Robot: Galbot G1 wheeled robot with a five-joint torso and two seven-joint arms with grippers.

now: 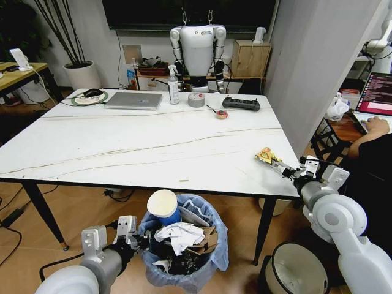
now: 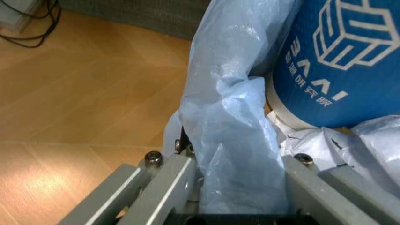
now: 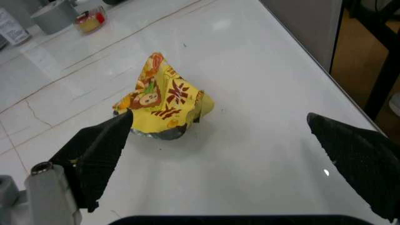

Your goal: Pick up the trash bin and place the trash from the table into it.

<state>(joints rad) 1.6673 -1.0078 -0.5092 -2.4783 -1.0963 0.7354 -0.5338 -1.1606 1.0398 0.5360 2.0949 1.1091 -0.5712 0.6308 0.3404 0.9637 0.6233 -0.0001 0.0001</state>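
- While the left gripper (image 1: 133,237) holds the trash bin (image 1: 208,269) by its near-left rim, low in front of the table's near edge, its jaws are closed on the light-blue bag (image 2: 231,140) and on the rim under it, as the left wrist view shows.
- Inside the bin I see a blue paper cup (image 1: 163,208), crumpled white paper (image 1: 180,236) and pieces of brown cardboard (image 1: 202,242), so I judge that most of the trash is already collected.
- On the right, the right gripper (image 1: 283,166) reaches over the near-right corner of the table (image 1: 122,147); its black fingers (image 3: 100,150) are spread wide, one just beside the yellow snack wrapper (image 3: 166,98) and the other well apart from it.
- The step in hand, as I judge it, is the picking of this wrapper: the next move calls for the fingers to come further around it and close, and then for a carry to the left and down, over the bin's mouth.
- The wrapper is light and crumpled, so I think it can slide on the glossy top if only one finger pushes it.
- Far on the table stand a laptop (image 1: 133,100), a spray bottle (image 1: 174,86), a grey tape roll (image 1: 196,100) and a small red and yellow thing (image 1: 221,114); whether this last one is trash I cannot tell.
- Hidden things: the bin's bottom is cut off by the head view's lower edge, the bag covers its wall, and the wrapper's underside is not visible.
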